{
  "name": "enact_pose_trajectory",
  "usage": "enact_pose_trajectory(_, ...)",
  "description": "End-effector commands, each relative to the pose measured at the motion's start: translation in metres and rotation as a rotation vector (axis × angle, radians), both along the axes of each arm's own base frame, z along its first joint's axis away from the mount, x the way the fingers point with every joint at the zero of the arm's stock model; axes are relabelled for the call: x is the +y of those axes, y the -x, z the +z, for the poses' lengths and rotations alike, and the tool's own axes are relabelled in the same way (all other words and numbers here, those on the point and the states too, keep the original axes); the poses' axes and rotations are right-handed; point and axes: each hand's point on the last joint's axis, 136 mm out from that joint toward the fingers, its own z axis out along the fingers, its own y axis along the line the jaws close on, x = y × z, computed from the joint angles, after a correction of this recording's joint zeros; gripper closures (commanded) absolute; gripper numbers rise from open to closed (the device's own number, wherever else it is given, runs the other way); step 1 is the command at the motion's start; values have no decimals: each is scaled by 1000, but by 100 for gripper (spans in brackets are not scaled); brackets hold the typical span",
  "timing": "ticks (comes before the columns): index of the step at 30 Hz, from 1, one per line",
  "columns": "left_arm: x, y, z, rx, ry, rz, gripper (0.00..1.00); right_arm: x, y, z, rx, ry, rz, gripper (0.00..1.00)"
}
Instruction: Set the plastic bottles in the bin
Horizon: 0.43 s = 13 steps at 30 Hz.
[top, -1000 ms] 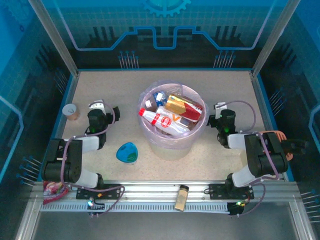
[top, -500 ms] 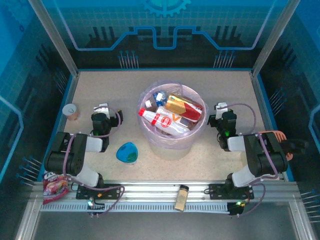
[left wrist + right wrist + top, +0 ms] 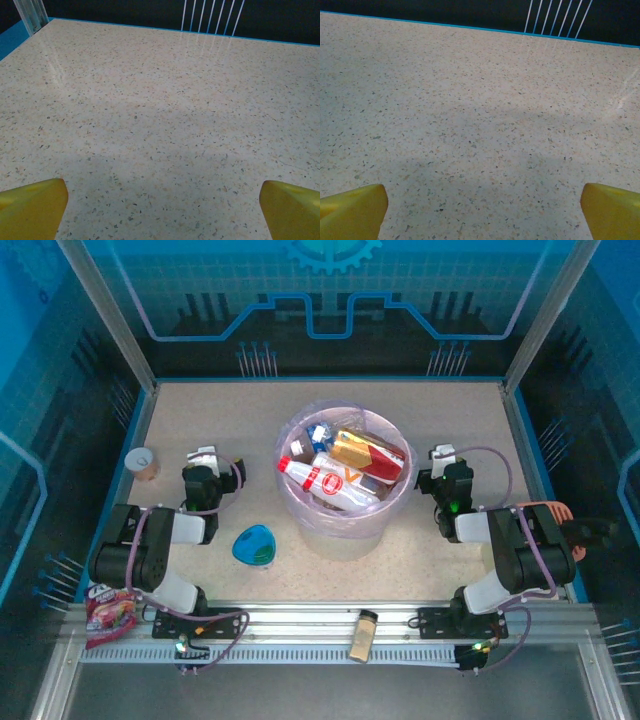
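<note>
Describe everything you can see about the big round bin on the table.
The bin is a wide round tub of translucent pinkish-white plastic. It stands upright with its top open, near the middle of the speckled table. Inside, several plastic bottles lie heaped on their sides. Apart from the things inside it, only the table under it touches it. A small blue dish sits apart from it, near its front left.
</note>
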Motion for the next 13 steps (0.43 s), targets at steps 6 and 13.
enact_pose_trajectory(6, 1, -2, 8, -29, -17, 6, 1, -2, -5, 9, -43, -3, -1, 0)
enact_pose_trajectory(13, 1, -2, 7, -28, -17, 6, 1, -3, -4, 9, -48, -1, -7, 0)
